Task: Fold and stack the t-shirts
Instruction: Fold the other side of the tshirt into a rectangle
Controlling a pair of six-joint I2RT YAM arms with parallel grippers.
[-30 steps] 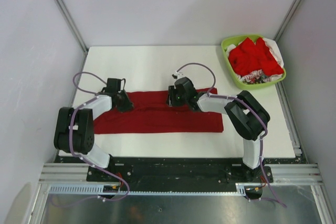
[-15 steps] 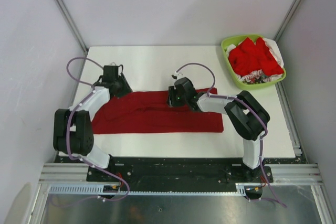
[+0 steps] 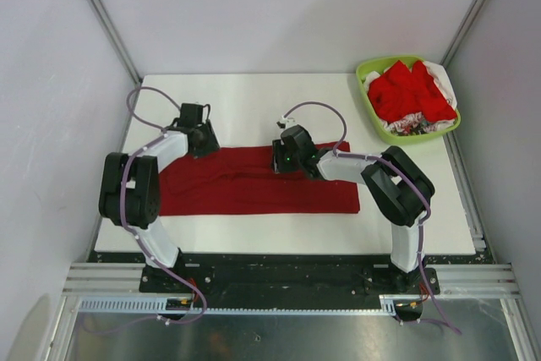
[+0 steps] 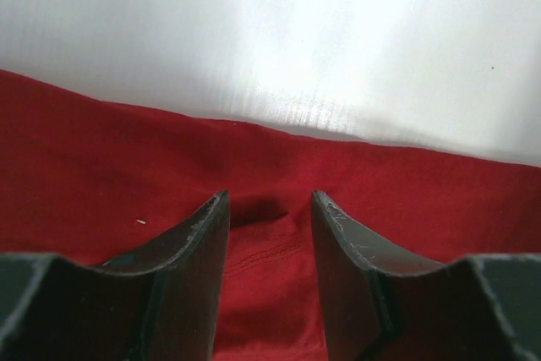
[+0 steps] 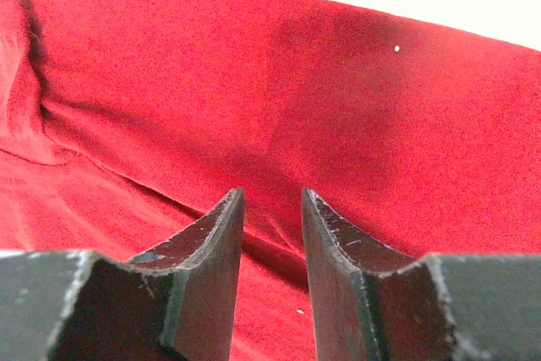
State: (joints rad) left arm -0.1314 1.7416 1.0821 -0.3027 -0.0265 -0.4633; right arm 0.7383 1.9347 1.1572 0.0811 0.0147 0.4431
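Note:
A dark crimson t-shirt point(image 3: 254, 188) lies as a long folded band across the white table point(image 3: 254, 103). My left gripper point(image 3: 201, 143) is at the shirt's far left edge. In the left wrist view its jaws point(image 4: 269, 196) stand narrowly apart with a bunched hem of the crimson cloth point(image 4: 270, 276) between them. My right gripper point(image 3: 281, 161) is at the shirt's far edge near the middle. In the right wrist view its jaws point(image 5: 272, 192) stand partly open just above the cloth point(image 5: 338, 99). Brighter red shirts point(image 3: 410, 90) lie heaped in the basket.
A lime-green plastic basket point(image 3: 385, 134) stands at the far right corner of the table, with white and patterned fabric point(image 3: 439, 75) under the red shirts. Grey walls close in on the left, right and back. A metal rail runs along the near edge.
My left gripper moved a little toward the far edge. The shirt's left end lies squarer. The right gripper stayed put.

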